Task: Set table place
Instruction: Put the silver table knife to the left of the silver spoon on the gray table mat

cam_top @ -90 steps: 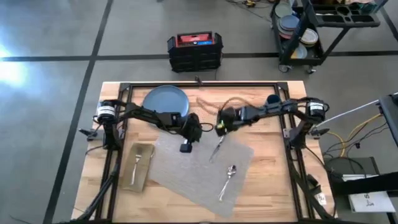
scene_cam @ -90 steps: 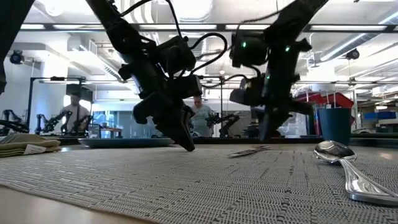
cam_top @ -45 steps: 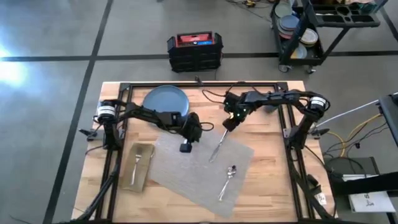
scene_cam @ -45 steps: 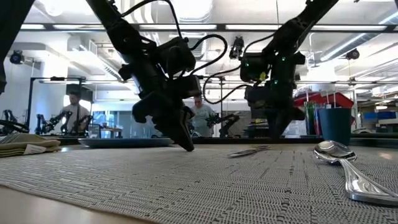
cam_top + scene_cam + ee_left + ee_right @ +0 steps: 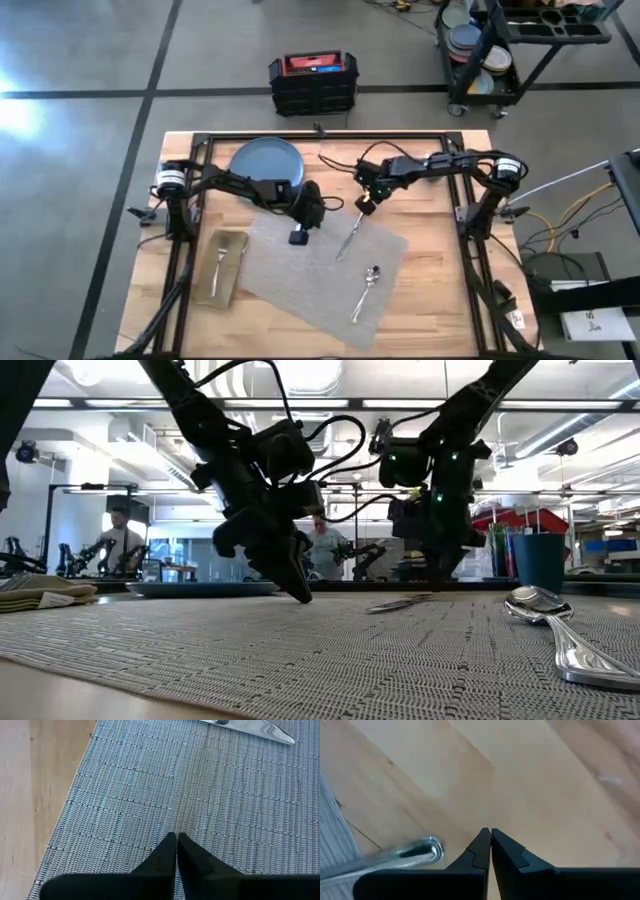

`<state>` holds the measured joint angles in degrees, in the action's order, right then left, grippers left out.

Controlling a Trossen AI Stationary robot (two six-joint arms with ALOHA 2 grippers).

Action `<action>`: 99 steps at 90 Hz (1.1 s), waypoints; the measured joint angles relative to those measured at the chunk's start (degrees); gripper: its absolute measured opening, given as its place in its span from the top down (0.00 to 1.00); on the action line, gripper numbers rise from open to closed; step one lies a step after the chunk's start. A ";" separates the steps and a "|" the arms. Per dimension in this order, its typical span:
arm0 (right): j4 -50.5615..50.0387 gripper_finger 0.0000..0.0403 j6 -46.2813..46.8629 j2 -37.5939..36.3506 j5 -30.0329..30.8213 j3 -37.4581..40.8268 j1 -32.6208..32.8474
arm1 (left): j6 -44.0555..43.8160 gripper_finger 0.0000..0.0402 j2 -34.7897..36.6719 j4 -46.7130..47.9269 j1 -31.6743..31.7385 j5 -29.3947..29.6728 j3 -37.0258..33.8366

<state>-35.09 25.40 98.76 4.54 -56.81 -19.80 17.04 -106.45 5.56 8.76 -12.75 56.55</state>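
We see the knife (image 5: 350, 236) lying slantwise, blade on the placemat (image 5: 320, 270), handle end out on the bare table (image 5: 430, 280). Our right gripper (image 5: 362, 207) hangs at that handle end, jaws closed and empty. Our left gripper (image 5: 298, 238), jaws also closed, rests on the placemat, farther off.

Evenly bright under ceiling strip lights (image 5: 300, 403), with window glare on the floor (image 5: 20, 110) at nine o'clock, blurred near the knife's handle end.
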 joint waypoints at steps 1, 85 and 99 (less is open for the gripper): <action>0.00 1.00 0.07 0.00 -0.01 0.02 0.01 | 0.00 1.00 0.00 0.00 0.01 0.00 0.00; 2.39 1.00 -2.59 0.00 -4.82 0.53 -1.83 | 0.48 1.00 0.04 0.78 -0.03 -0.30 0.02; 2.80 1.00 -2.53 0.03 -5.94 1.66 -1.15 | 0.48 1.00 0.04 0.79 -0.03 -0.29 0.02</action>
<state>-32.29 22.87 98.78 -1.40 -55.15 -20.95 17.52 -106.41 6.35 8.73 -13.05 56.58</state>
